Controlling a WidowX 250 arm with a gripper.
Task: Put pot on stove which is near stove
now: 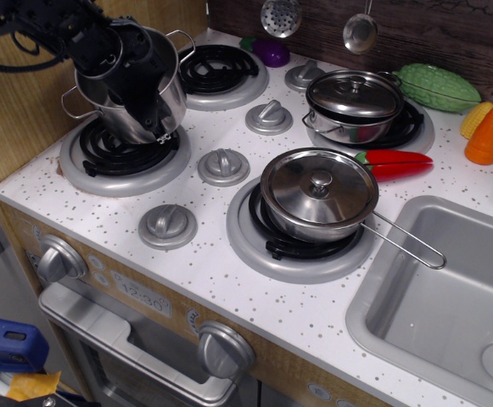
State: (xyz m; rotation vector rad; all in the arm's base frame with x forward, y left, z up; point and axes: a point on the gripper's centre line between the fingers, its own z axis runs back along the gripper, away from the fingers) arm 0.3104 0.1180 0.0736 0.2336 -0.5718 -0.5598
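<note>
The tall shiny steel pot [109, 116] with wire loop handles hangs tilted over the front-left stove burner [89, 166], a black coil in a grey rim. Its bottom is close to the coil; I cannot tell if it touches. My gripper [149, 117] comes in from the upper left and is shut on the pot's rim and near wall. The arm hides much of the pot's inside. The back-left burner [221, 71] is bare.
A lidded pan with a long wire handle [318, 195] sits on the front-right burner and a lidded pot [354, 100] on the back-right one. Grey knobs [223, 166] stand between the burners. A red pepper [396, 164], a sink [450, 297] and toy vegetables [439, 86] are to the right.
</note>
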